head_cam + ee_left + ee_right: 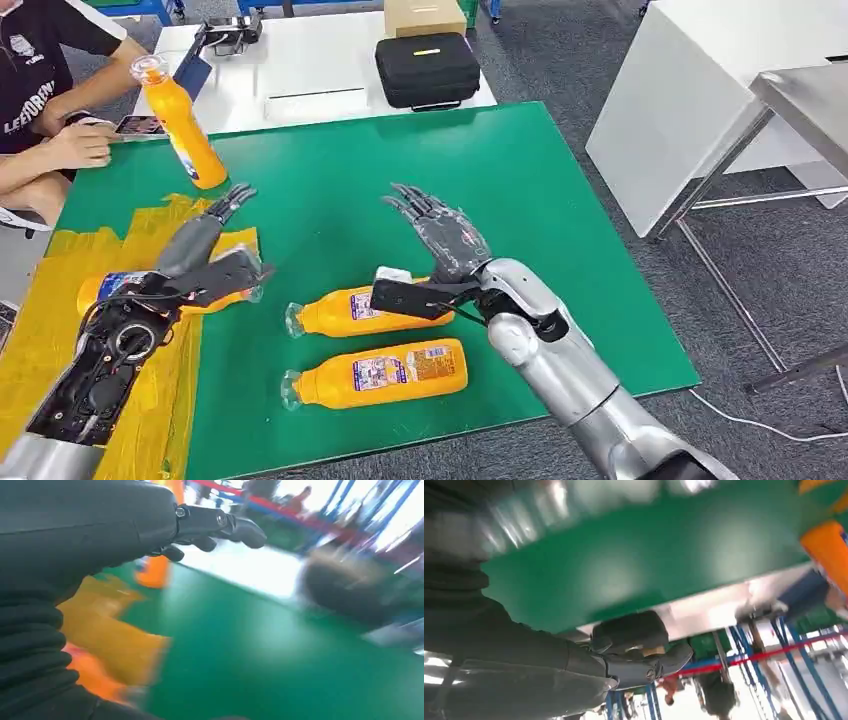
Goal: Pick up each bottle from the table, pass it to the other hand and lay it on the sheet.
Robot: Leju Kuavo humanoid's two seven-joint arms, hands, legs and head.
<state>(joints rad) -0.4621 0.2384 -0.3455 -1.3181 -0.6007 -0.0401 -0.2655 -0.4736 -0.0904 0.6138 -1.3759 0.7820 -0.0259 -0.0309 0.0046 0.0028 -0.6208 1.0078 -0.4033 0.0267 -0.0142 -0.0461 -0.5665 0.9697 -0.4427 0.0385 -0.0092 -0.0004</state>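
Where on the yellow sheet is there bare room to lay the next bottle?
The yellow sheet is bare toward the near edge, beside the left arm. It is crowded higher up, where a bottle lies under the left hand.

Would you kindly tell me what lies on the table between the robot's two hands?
In the head view, only bare green table lies between the left hand and the right hand; the nearest lying bottle sits lower, closer to the robot.

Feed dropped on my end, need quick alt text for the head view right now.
Both robot hands, left and right, hover open and empty above the green table. Two orange bottles lie on the green beside the right arm, one lies on the yellow sheet by the left arm, and one stands tilted near a seated person.
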